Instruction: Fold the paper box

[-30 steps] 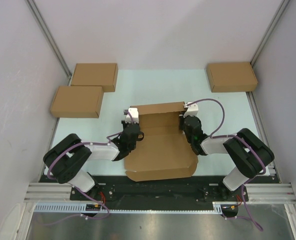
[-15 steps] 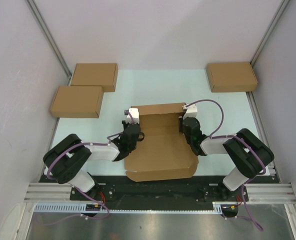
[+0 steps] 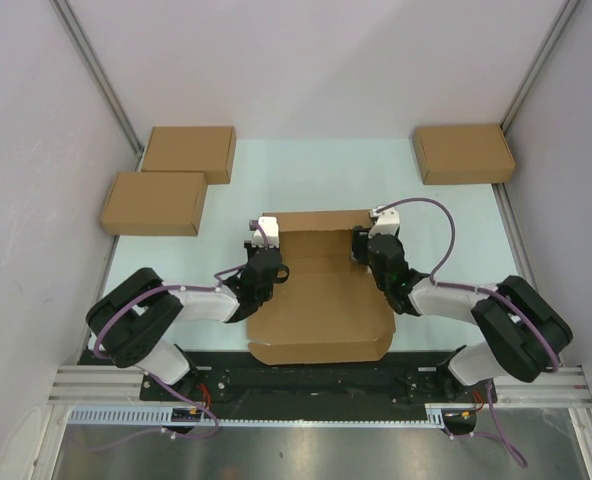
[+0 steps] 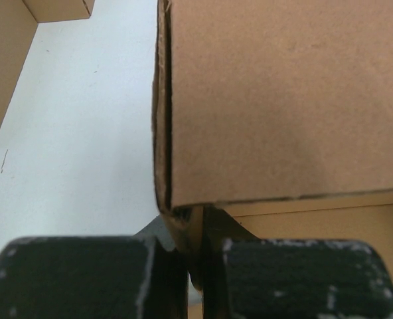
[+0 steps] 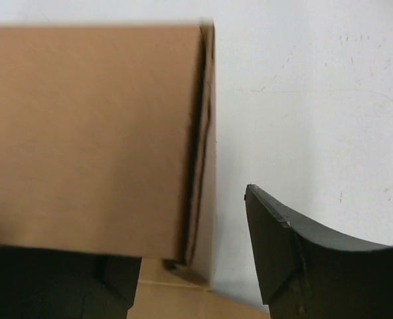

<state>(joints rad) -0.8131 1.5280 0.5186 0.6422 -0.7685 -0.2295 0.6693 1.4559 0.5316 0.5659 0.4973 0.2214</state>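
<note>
At the far left of the table (image 3: 306, 175) sit 2 closed brown boxes (image 3: 188, 153), well apart from the work. Next comes the left gripper (image 4: 195, 259), clenched on the top edge of the paper box's left side wall. Its 2 fingers pinch the cardboard and hold that wall upright. The paper box (image 3: 321, 295) lies mid-table between both arms, with its base flat, its back wall apparently raised and its front flap spread toward the arm bases. On its right, the right gripper (image 3: 362, 246) has its jaws parted. The right side wall stands between them and the outer finger (image 5: 296, 259) is clear of the cardboard, so nothing is grasped there. A 3rd closed box (image 3: 463, 152) rests far right.

The step in hand looks like standing up the side walls. The next move probably calls for the right gripper to let go of its wall and back away, with the left pinch steadying the opposite side.
</note>
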